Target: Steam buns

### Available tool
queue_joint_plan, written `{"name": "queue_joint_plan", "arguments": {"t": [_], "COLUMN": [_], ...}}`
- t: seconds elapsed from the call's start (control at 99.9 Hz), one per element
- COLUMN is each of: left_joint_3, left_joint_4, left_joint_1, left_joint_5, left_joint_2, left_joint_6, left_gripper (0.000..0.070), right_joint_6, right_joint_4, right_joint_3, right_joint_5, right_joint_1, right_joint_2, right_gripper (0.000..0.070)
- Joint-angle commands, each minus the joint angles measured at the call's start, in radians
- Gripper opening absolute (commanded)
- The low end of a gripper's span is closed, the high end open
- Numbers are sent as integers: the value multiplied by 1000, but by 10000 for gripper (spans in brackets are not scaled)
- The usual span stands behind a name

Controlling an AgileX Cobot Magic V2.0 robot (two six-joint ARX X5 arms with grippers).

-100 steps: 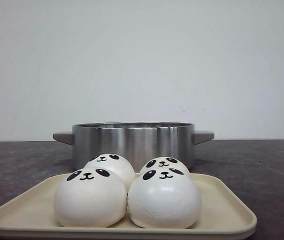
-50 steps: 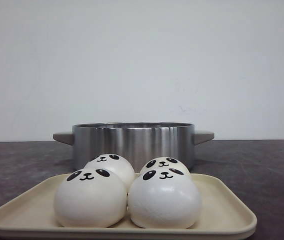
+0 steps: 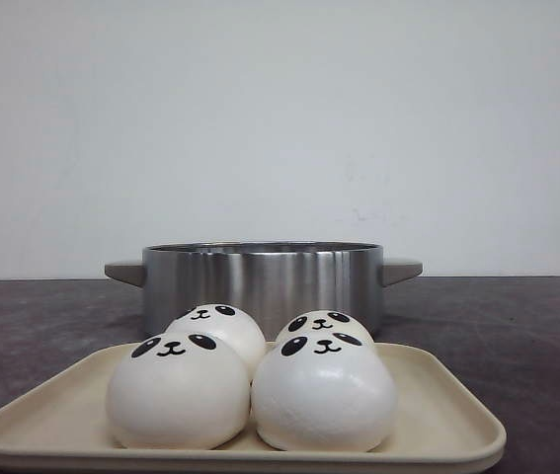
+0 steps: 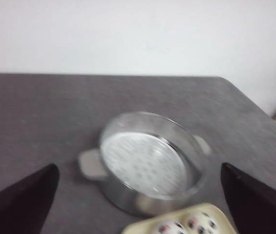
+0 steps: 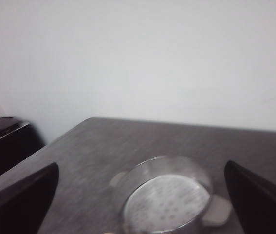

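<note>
Buns (image 3: 250,380) on tray (image 3: 438,425), beyond spread jaws.

- You see four glossy white panda-faced buns (image 3: 250,380) clustered upright, touching, on the near tray (image 3: 447,420).
- Two sit near, two behind them, faces turned toward you.

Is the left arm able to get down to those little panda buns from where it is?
Probably yes. The left gripper is open above the table, and two buns show just beneath it on the tray. No lid or other object covers them; the steamer pot sits behind the tray.
</note>
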Motion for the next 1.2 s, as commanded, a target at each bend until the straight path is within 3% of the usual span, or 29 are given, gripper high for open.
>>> {"name": "queue_joint_plan", "arguments": {"t": [0.0, 0.1, 0.18, 0.35, 0.48, 0.55, 0.811, 1.191], "left_joint_3": [18, 18, 18, 18, 18, 18, 18, 18], "left_joint_4": [-10, -50, -72, -61, -57, -63, -88, -89], "left_joint_1": [-18, -45, -58, -86, -106, -114, -139, -153], "left_joint_5": [19, 21, 16, 10, 10, 10, 10, 10], "left_joint_2": [1, 1, 1, 2, 3, 3, 3, 3], "left_joint_6": [-13, -12, -7, -7, -7, -7, -7, -12], "left_gripper": [678, 678, 678, 678, 677, 677, 676, 676], "right_joint_6": [27, 27, 23, -7, 106, 172, 269, 270], "right_joint_4": [15, 14, -2, -87, -164, -195, -207, -146], "right_joint_3": [20, 26, 37, 80, 108, 121, 130, 130], "right_joint_5": [-15, -6, 58, 299, 503, 565, 590, 597], "right_joint_1": [11, 59, 126, 348, 558, 650, 801, 766], "right_joint_2": [42, 109, 162, 286, 409, 486, 795, 1098], "right_gripper": [700, 700, 700, 700, 700, 644, 533, 531]}}
